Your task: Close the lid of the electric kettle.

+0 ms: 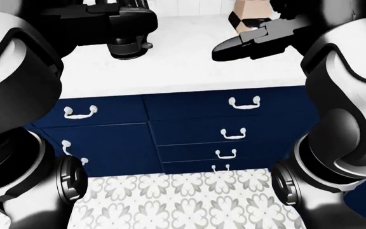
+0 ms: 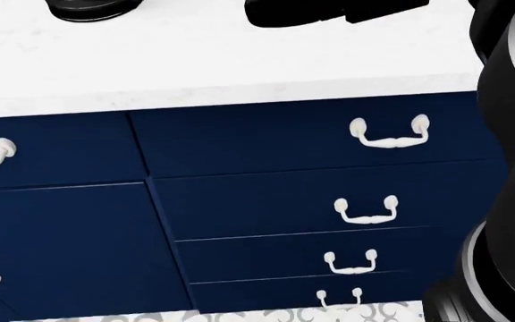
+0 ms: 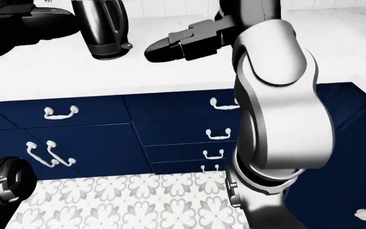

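The black electric kettle (image 3: 103, 28) stands on the white counter (image 1: 189, 71) at the top left of the eye views. Its top and lid are cut off by the picture's edge. The head view shows only its base (image 2: 87, 8). My left hand (image 3: 59, 24) reaches in from the left at the kettle's body, fingers stretched out and closed round nothing. In the left-eye view it overlaps the kettle (image 1: 129, 45). My right hand (image 1: 246, 43) hovers flat and open over the counter, to the right of the kettle and apart from it.
Navy drawers with white handles (image 2: 387, 134) run below the counter, with a cabinet door (image 1: 100, 148) on the left. Grey patterned floor tiles (image 1: 170, 200) lie below. A tan and black object (image 1: 250, 14) stands at the counter's top edge.
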